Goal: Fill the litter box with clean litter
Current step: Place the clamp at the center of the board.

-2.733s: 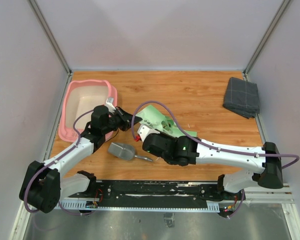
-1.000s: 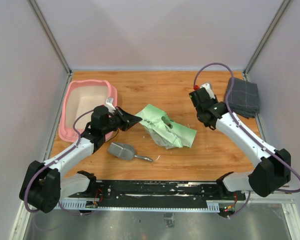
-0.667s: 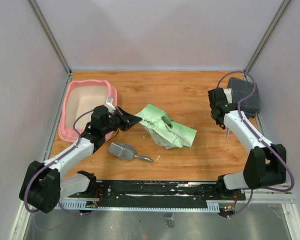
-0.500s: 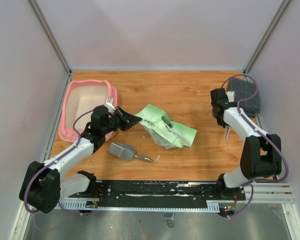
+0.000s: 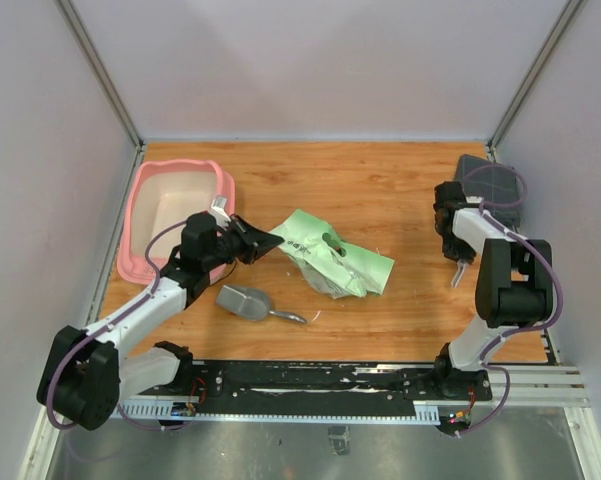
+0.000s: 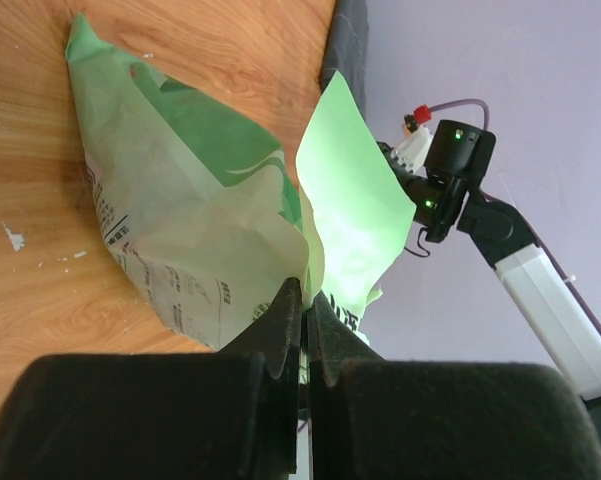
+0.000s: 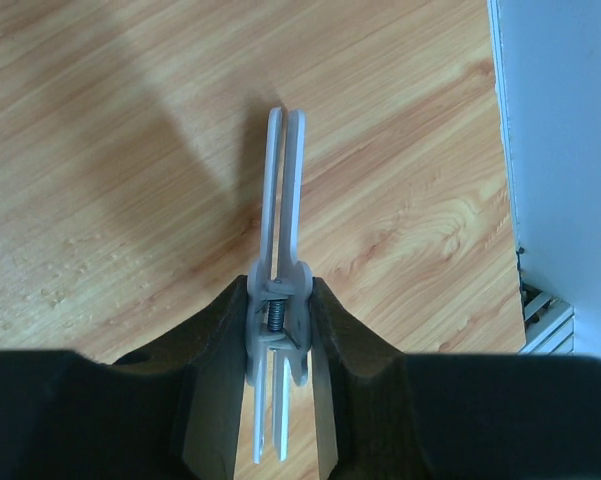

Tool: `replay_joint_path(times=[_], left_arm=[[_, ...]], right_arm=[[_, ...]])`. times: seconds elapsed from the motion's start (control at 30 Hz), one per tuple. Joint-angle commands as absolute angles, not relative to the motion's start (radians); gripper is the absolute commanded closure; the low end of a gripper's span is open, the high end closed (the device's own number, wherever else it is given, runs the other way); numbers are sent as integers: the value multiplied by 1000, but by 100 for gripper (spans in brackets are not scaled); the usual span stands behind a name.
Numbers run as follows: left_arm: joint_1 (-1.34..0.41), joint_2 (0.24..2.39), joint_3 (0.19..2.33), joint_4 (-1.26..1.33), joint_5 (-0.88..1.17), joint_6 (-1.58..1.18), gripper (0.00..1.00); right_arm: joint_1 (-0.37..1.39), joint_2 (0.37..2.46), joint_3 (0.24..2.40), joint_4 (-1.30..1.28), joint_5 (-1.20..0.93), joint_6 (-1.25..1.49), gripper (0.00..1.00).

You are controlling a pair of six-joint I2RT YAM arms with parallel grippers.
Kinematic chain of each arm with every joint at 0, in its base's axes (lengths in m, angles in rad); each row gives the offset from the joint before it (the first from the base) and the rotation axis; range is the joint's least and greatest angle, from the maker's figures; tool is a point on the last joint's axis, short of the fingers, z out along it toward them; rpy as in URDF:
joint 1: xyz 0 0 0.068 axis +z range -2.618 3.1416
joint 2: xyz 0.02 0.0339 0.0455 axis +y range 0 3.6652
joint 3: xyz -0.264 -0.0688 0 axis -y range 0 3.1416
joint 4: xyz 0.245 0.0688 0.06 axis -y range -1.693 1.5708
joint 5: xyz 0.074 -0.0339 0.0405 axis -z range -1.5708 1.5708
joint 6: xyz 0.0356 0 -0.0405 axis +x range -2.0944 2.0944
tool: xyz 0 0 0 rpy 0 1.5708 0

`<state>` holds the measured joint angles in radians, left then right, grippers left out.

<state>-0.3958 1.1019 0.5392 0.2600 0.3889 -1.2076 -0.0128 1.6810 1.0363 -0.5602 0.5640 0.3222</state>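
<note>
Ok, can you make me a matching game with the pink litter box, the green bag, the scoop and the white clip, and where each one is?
Things:
1. litter box
2. green bag
3. scoop
4. white clip

Places or states:
a. squeezed in the right gripper
b. grey, lying free with nothing holding it
c. pinched at its edge by the left gripper
d. pink, at the far left

Pairs: 1-d, 2-c, 3-b, 4-a
</note>
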Motion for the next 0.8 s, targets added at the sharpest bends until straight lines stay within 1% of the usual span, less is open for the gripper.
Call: replay_joint_path(times=[0.0,0.07,0.13,0.27,0.4,0.5,0.6,0.7,0.77], left_arm=[[-401,1056,535,350,433,-1204,100],[-400,1057,535,346,430,-1200,100],[-400,1057,539,339,425,-1193,100],[-400,1046,541,321,413,-1180,100],[-400,1040,556,308,407,-1176,99],[-400,1043,572,294,404,-1167,87],[-400,1042,583,286,406,-1160,86],[-400,1039,591,279,402,-1153,82],[-400,1037,595,273,400,-1144,80]], right_arm=[[-39,1704,1057,-549,552,332,67],[-40,1702,1063,-547,529,319,55],[-40,1693,1071,-548,514,309,47],[-39,1674,1091,-580,508,301,36],[-10,1581,1091,-593,389,300,27],[47,1497,1095,-592,292,281,19],[94,1416,1102,-592,148,257,13],[147,1309,1083,-588,71,227,3],[188,1230,1062,-583,15,205,1]])
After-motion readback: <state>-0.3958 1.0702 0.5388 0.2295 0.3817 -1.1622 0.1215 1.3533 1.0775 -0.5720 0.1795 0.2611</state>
